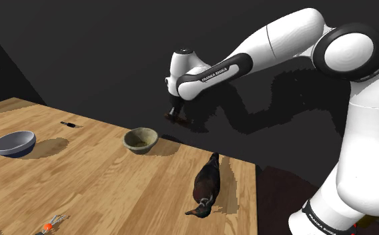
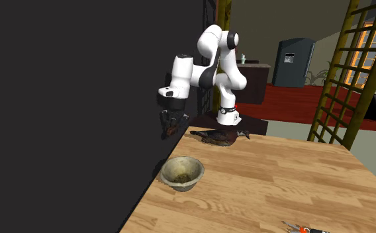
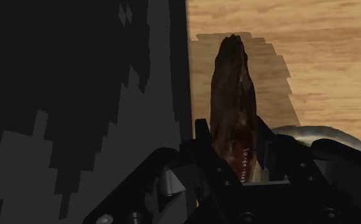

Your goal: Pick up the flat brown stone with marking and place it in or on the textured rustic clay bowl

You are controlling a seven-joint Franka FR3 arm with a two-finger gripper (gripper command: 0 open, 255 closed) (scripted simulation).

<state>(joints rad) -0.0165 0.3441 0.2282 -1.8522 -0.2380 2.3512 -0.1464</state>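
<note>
**Inspector:** Step in hand?

**Assessor:** The carry. The jaws are pinching the stone (image 3: 235, 95) edge-on, with small pale marks showing on its face close to the grip. It is off the tabletop (image 1: 115, 180) and its shadow lies on the wood below.

**Inspector:** Position against the bowl (image 1: 141, 144)?

**Assessor:** Higher than the bowl and off to one side of it, toward the dark wall. It is near the bowl but not yet over its mouth. The bowl stands upright.

**Inspector:** What does the next move need?

**Assessor:** My judgement: move across until the stone hangs over the bowl's middle, then descend. The stone is long and held on edge, so it could catch the bowl's rim. Release low, parting the jaws only once its lower end is inside.
</note>
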